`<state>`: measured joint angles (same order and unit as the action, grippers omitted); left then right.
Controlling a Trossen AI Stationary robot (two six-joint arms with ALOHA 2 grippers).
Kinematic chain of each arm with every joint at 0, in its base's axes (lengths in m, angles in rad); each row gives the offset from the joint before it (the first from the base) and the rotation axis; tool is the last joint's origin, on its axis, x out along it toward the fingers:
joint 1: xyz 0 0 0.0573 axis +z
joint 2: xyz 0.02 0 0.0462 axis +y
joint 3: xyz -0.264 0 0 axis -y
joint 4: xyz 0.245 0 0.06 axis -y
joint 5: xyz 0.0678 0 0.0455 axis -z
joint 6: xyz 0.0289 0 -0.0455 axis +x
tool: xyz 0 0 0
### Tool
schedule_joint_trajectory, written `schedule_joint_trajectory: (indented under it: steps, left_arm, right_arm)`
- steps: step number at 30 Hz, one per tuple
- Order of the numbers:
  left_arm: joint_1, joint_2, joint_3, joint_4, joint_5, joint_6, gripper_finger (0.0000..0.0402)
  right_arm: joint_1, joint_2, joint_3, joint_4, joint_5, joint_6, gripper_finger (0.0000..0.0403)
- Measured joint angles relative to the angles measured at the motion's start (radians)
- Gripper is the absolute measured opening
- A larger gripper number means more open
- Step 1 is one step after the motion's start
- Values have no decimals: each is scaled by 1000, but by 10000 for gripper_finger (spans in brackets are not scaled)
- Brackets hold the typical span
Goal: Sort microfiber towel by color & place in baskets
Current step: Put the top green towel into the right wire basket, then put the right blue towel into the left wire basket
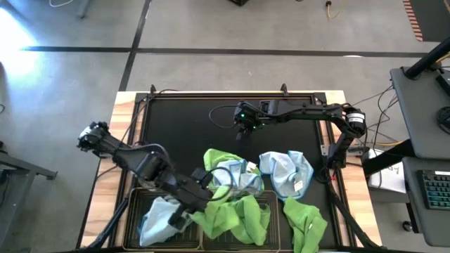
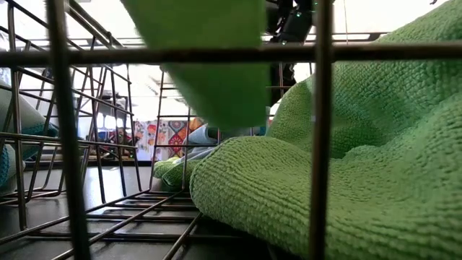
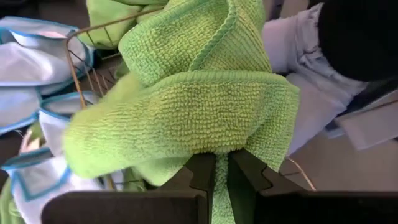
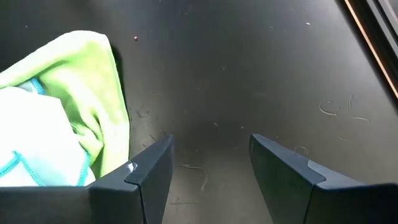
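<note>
My left gripper (image 1: 191, 205) is over the two wire baskets at the table's near edge, shut on a lime green towel (image 3: 186, 106). The left basket (image 1: 130, 211) holds a pale blue towel (image 1: 158, 219). Green cloth (image 1: 235, 218) lies in the right basket (image 1: 268, 211), where the low view shows it as a heap (image 2: 346, 180) on the mesh floor. On the black mat lie a green towel (image 1: 218, 158), two pale blue ones (image 1: 285, 172) and another green one (image 1: 306, 223). My right gripper (image 4: 211, 162) is open over bare mat (image 1: 242, 126), touching nothing. My left gripper pinches a bunched fold of the lime green towel (image 3: 217, 146) between its two fingers, several layers thick. The cloth bulges beyond the fingertips (image 3: 202, 171). A green flap (image 2: 202, 58) hangs clear inside the basket wires; whether it joins the heap in the basket, I cannot tell.
A large black mat (image 1: 183, 119) covers the wooden table (image 1: 123, 112); its far half is bare. Cables run along the mat's far edge and down the table's right side (image 1: 330, 161). The basket wires (image 2: 317, 144) stand close in front of the low camera.
</note>
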<state>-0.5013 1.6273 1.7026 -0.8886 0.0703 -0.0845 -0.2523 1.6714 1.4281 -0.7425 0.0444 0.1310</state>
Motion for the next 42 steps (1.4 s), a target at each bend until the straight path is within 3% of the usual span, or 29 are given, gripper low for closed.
schedule_joint_trajectory:
  steps: [6, 16, 24, 28, 33, 39, 42]
  left_arm:
    - [32, 109, 151, -108, 46, 42, 23]
    - [62, 310, 450, -434, 52, 32, 85]
    - [64, 416, 651, -545, 47, 114, 123]
    - [68, 413, 640, -602, 10, 88, 129]
    - [68, 409, 640, -683, -152, 31, 129]
    - [63, 350, 639, -682, -174, 105, 129]
    - [64, 296, 639, -683, -241, 90, 129]
  right_arm:
    - [0, 0, 0, 0, 0, 0, 206]
    - [0, 0, 0, -8, 0, 0, 206]
    - [1, 0, 0, -8, 0, 0, 206]
    - [8, 0, 0, -14, 0, 0, 206]
    - [22, 0, 0, -14, 0, -9, 206]
    - [39, 0, 0, -5, 0, -17, 206]
    - [46, 0, 0, -5, 0, -17, 206]
